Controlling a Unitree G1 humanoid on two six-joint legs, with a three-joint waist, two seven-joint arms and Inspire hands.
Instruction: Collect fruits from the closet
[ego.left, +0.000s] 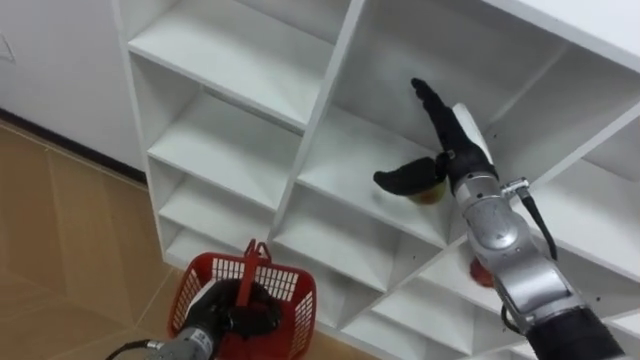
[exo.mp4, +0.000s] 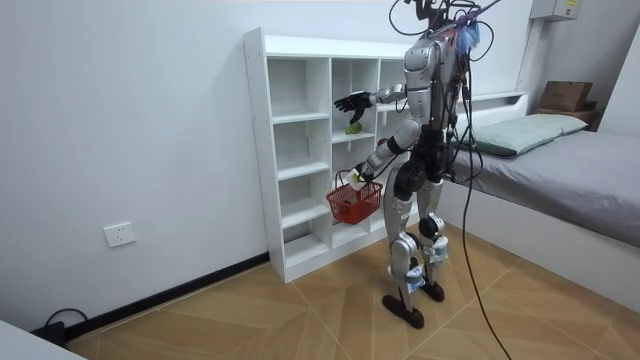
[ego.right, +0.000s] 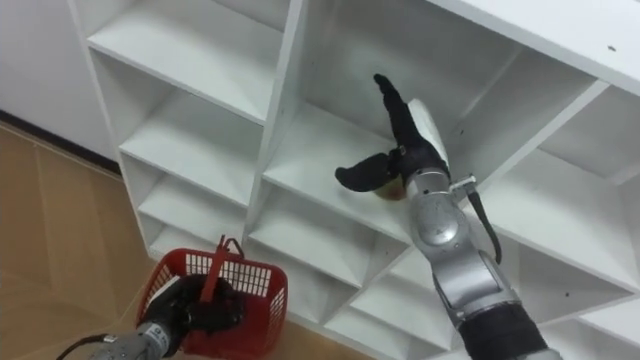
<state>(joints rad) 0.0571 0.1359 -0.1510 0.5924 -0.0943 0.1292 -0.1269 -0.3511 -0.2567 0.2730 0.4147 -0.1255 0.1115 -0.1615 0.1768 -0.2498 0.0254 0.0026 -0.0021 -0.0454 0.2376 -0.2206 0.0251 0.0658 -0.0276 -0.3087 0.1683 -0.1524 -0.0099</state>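
Note:
A yellow-green fruit (ego.left: 431, 194) with a reddish side lies on a shelf of the white closet (ego.left: 322, 110), in an upper middle compartment. My right hand (ego.left: 452, 148) reaches into that compartment, open, fingers straight and pointing forward over the fruit, thumb spread out in front of it. Low at my left side hangs a red plastic basket (ego.left: 262, 296), and my left hand (ego.left: 232, 312) is shut on it at its top. A red round thing (ego.left: 478, 268) peeks from behind my right forearm on the shelf below. The room view has me standing upright before the closet (exo.mp4: 300, 150).
The closet's other compartments look bare. Wooden floor (ego.left: 60, 240) lies to the left below the white wall. In the room view a bed (exo.mp4: 560, 150) stands close behind me at that view's right, with a cardboard box (exo.mp4: 565, 95) beyond it.

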